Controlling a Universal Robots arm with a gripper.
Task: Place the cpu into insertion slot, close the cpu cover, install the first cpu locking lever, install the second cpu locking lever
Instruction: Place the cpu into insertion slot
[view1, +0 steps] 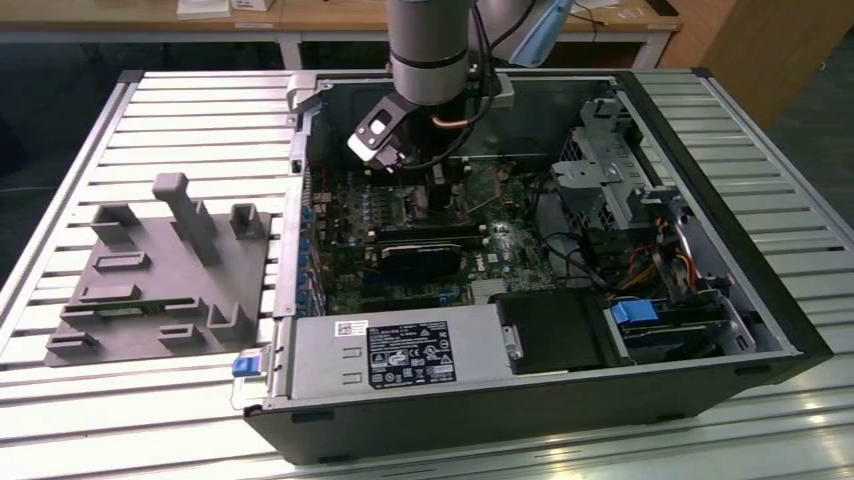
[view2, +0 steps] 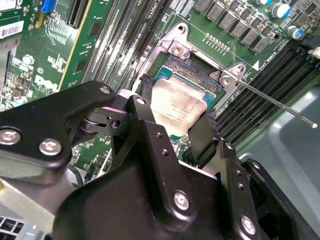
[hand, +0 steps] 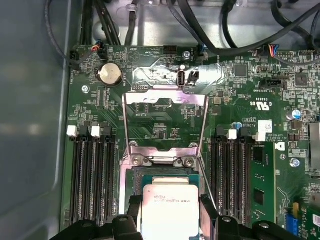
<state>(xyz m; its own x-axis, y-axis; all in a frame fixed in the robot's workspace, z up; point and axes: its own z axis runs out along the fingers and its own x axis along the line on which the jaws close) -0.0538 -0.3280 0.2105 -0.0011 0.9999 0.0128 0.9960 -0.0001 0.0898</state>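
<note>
My gripper (view2: 177, 100) (hand: 170, 201) is shut on the cpu (view2: 175, 107) (hand: 169, 212), a grey-metal square with a black finger on each of two opposite edges. The chip sits directly over the insertion slot (view2: 192, 70) (hand: 137, 180), level with or just above its dark contact bed; I cannot tell whether it is seated. The cpu cover (hand: 165, 98), a silvery frame with a square window, is swung open and stands tilted up over the green board beyond the socket. A thin locking lever (view2: 280, 104) sticks out free beside the socket. In the exterior view the arm (view1: 427, 70) reaches down into the open case.
Black memory slots (hand: 87, 175) (hand: 230, 175) flank the socket closely on both sides. A coin battery (hand: 109, 74) and black cables (hand: 235, 30) lie beyond the cover. A grey drive cage (view1: 614, 170), a power supply (view1: 400, 355) and a grey fixture (view1: 160, 270) on the table also show.
</note>
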